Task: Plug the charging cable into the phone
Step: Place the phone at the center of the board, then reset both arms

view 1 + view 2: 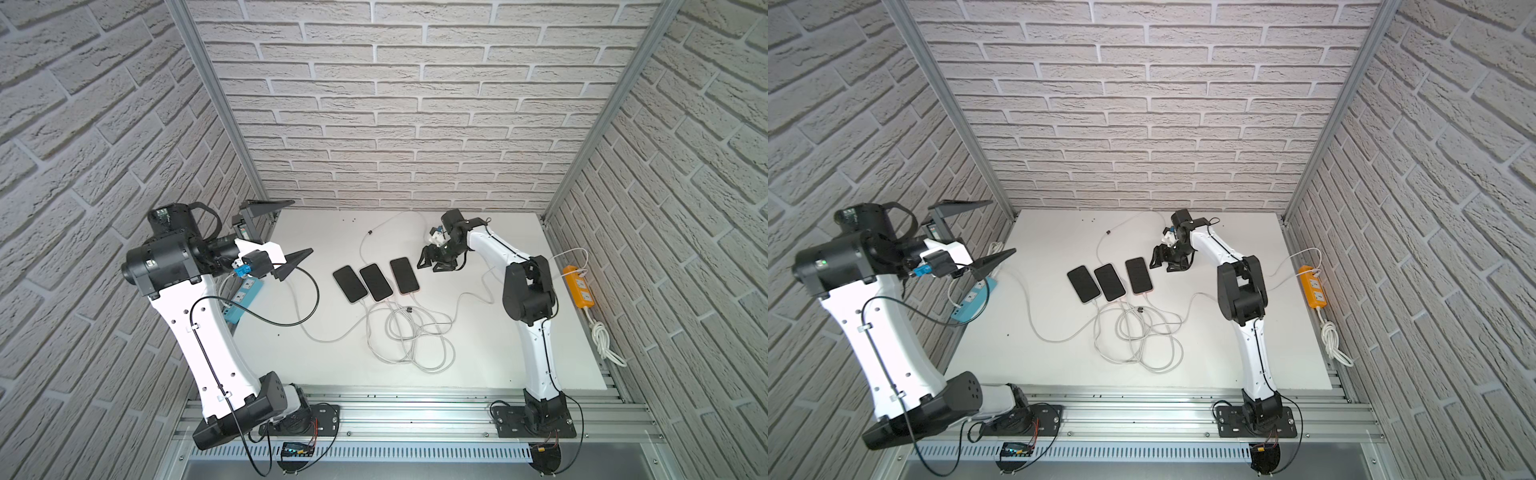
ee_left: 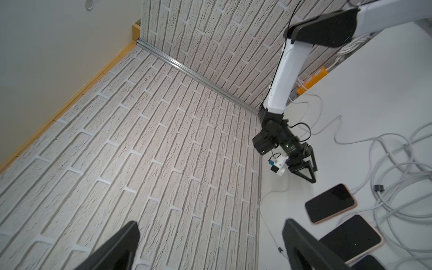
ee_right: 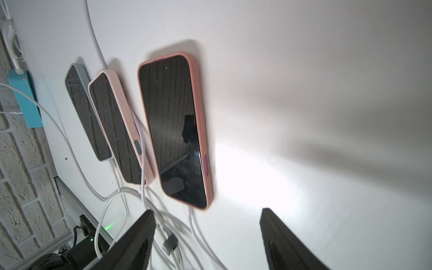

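Phones (image 1: pixel 375 282) lie in a row on the tabletop (image 1: pixel 478 353). We find the pink-cased phone (image 3: pixel 173 131) just beside our right pincer (image 3: pixel 207 210), which stands wide and empty; a charging cable (image 3: pixel 192 222) meets the phone's end farther from it. Our left pincer (image 1: pixel 301 226) gapes wide, well apart.

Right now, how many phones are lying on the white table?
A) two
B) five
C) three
C: three phones lie side by side on the table, with their dark screens facing up.
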Controlling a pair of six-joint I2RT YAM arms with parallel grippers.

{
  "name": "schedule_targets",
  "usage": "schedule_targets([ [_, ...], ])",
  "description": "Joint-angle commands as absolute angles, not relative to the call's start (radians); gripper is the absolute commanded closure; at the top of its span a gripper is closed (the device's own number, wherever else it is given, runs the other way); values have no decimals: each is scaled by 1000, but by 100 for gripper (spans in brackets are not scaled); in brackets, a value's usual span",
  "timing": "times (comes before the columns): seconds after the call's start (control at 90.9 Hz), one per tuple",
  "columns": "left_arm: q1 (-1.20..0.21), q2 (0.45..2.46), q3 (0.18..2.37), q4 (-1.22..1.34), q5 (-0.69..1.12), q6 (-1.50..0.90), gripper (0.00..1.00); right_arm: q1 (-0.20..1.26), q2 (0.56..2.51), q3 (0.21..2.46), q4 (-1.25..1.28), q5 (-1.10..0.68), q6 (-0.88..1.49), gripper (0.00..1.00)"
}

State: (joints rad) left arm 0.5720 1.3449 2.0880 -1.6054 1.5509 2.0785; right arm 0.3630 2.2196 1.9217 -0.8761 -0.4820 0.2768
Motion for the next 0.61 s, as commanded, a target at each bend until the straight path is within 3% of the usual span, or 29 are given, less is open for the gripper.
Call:
schedule_targets([
  [0.0, 616, 1355, 2311, -1754, 1697, 2506, 1, 370, 2003, 1803, -817, -441, 279, 26],
  [0.143, 548, 1352, 2480, -1239, 1636, 1858, 1, 370, 1905, 1703, -810, -463, 288, 26],
  [0.242, 330, 1337, 2508, -896, 1424, 1581, 2, 370, 1875, 1687, -813, -463, 296, 26],
  [0.374, 97, 1389, 2552, -765, 1078, 1368, 1, 371, 1856, 1687, -791, -477, 324, 26],
  [0.495, -80, 1312, 2221, -420, 604, 734, 2, 373, 1834, 1671, -748, -483, 346, 26],
  [0.594, -157, 1142, 1713, -30, 126, 297, 1, 373, 1824, 1664, -739, -474, 344, 26],
])
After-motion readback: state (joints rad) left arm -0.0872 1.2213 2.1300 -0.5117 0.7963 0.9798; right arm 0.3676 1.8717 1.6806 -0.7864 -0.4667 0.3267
